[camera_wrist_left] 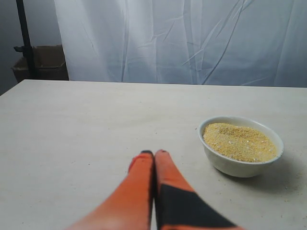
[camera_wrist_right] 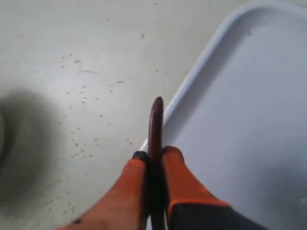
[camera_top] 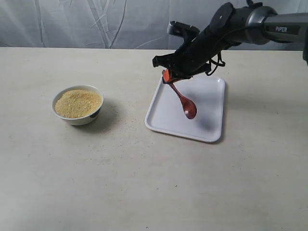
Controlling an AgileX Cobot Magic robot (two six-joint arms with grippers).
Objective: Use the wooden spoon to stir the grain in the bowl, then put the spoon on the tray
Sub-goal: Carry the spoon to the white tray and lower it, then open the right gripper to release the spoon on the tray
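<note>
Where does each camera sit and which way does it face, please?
Exterior view: raised, looking down at the bowl of grain, the tray and the right gripper holding the spoon.
Left wrist view: low, facing the bowl and curtain past the shut left gripper.
Right wrist view: looking down past the right gripper at the spoon and tray edge.
Shared: the bowl, exterior and left wrist.

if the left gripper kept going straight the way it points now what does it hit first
Probably nothing close: the left gripper aims across bare table, the bowl sits off to one side of that line, and only the curtain lies beyond. Tilt is unclear.
</note>
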